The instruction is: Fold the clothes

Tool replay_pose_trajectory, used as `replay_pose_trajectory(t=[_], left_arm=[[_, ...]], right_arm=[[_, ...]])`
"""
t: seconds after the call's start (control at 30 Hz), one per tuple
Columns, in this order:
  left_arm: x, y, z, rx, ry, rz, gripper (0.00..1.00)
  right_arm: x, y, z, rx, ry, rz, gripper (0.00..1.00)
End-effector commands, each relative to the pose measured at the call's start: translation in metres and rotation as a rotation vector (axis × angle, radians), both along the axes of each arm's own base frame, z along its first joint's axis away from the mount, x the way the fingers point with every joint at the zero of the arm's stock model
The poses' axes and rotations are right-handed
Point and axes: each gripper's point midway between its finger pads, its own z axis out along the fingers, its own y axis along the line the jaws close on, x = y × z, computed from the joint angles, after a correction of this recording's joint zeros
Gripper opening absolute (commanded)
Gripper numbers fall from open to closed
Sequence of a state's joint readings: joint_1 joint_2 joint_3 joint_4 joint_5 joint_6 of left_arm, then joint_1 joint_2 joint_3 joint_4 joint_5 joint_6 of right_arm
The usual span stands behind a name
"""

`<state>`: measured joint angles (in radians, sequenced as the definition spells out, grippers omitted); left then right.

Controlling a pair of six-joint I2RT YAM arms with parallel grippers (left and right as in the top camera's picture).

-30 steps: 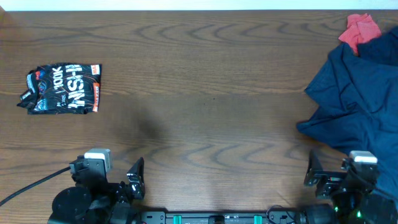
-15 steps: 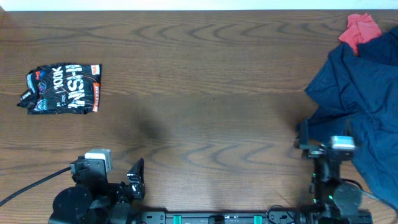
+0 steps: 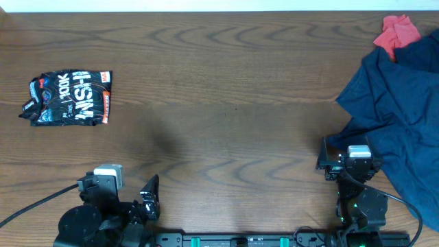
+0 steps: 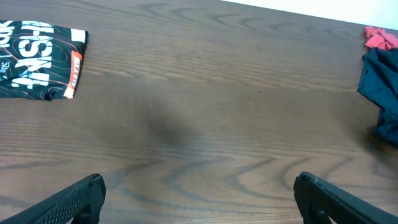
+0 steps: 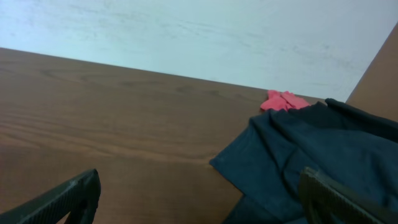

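Your black jersey [image 3: 68,97] lies folded small at ten o'clock on the table [image 3: 226,103]. Your left gripper [image 4: 199,196] is spread at seven o'clock; your right gripper [image 5: 199,199], also spread, sits at five o'clock beside the navy garment [image 3: 398,116].

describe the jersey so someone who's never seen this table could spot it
On the wooden table, look to the far left in the overhead view. The jersey lies there alone as a compact bundle. It is black with white and orange lettering, unlike the plain navy garment and red cloth at the far right.
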<state>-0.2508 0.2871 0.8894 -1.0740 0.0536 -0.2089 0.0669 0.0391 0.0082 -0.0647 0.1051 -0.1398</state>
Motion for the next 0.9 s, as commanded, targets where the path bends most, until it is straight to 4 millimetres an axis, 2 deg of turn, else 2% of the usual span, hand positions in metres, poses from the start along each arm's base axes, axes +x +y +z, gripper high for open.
replay_pose_trajectory(t=[0.0, 0.33, 0.47, 0.57, 0.7, 0.87], left_arm=[[0.000, -0.001, 0.000, -0.005, 0.001, -0.004, 0.98], [0.000, -0.001, -0.001, 0.000, 0.002, -0.004, 0.98], [-0.004, 0.009, -0.013, 0.058, 0.042, 0.025, 0.98], [0.007, 0.021, -0.023, 0.073, 0.046, 0.112, 0.98], [0.033, 0.040, -0.053, 0.063, 0.047, 0.247, 0.98], [0.067, 0.047, -0.083, 0.048, -0.070, 0.287, 0.98]], right_arm=[[0.000, 0.000, 0.000, -0.011, 0.004, 0.003, 0.99], [0.000, 0.000, 0.000, -0.011, 0.004, 0.003, 0.99], [0.000, 0.000, -0.001, -0.011, 0.005, 0.003, 0.99], [0.000, 0.000, 0.000, -0.011, 0.004, 0.003, 0.99], [0.000, 0.000, 0.000, -0.011, 0.004, 0.003, 0.99], [0.000, 0.000, 0.000, -0.011, 0.004, 0.003, 0.99]])
